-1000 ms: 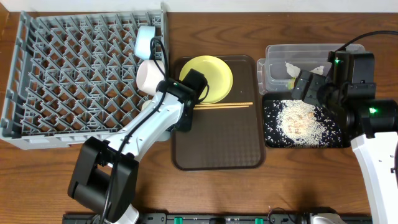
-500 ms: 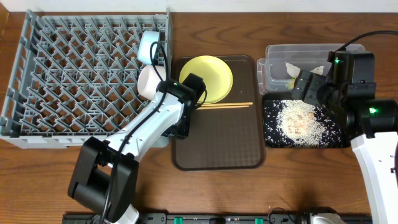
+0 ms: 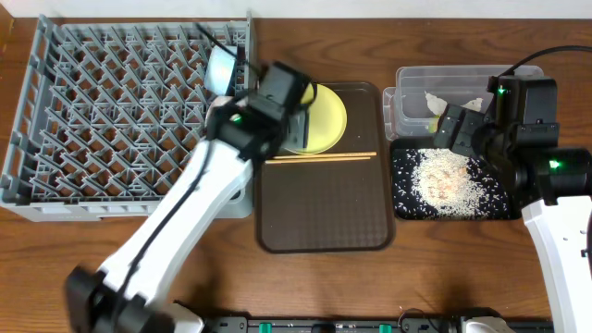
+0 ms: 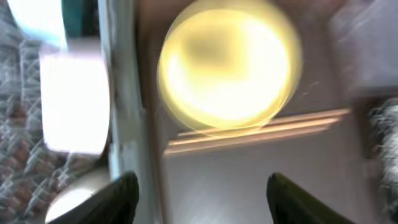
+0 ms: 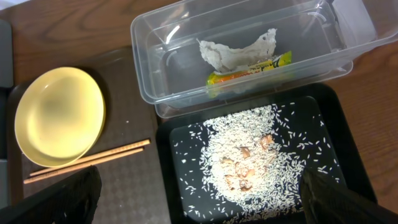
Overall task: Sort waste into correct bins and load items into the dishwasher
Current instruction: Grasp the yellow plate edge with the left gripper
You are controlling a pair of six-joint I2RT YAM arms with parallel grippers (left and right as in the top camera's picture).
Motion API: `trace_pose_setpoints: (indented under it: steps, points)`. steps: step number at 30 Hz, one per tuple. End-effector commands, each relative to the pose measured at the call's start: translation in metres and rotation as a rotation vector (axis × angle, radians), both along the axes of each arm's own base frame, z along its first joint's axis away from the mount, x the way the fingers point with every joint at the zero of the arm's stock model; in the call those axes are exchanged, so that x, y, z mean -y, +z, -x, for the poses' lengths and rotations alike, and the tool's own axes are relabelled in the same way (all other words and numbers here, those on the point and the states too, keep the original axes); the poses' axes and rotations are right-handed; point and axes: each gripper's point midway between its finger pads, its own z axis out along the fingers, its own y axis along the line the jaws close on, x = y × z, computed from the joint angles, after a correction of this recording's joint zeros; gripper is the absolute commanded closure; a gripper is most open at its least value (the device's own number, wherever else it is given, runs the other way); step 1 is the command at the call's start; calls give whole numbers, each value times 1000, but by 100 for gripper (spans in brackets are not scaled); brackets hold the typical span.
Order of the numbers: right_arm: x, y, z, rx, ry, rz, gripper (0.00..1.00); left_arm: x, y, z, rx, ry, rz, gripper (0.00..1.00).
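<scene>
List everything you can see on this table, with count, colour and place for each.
dish rack: one, grey, left side of the table
bowl: one, light blue, at the rack's right edge
white dishes: two, blurred, by the rack's right wall
serving tray: one, brown, centre
plate: one, yellow-green, on the serving tray
chopsticks: one pair, wooden, beside the plate
clear tub: one, far right
tissue: one, white, in the tub
snack wrapper: one, yellow-and-green, in the tub
black tray: one, in front of the tub
rice and scraps: one pile, whitish, on the black tray
left pincer: open, over the serving tray
right pincer: open, over the black tray
</scene>
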Motion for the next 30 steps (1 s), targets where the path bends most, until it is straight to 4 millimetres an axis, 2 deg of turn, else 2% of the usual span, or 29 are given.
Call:
trace_pose_setpoints:
  steps: [1,4,6,10,13,16,18,25,30]
  points:
    - [5,1,-1,2,-25,1,1,14,19,-11,72,-28,69,33]
    - [5,1,-1,2,-25,2,1,25,5,-24,75,-30,72,33]
    - [5,1,-1,2,-25,1,1,29,-15,-33,46,-14,64,33]
    - [5,1,-1,2,-25,1,1,17,-59,-48,-8,167,17,33]
    - [5,1,-1,2,-25,1,1,9,-84,-54,-33,306,12,35]
    - [5,1,-1,2,-25,2,1,5,-97,-59,-30,395,19,47]
    - [5,1,-1,2,-25,2,1,4,-106,-64,-25,444,25,51]
    - [5,1,-1,2,-25,2,1,5,-142,-71,-55,506,24,57]
    - [5,1,-1,2,-25,2,1,-12,-147,-73,-42,589,0,58]
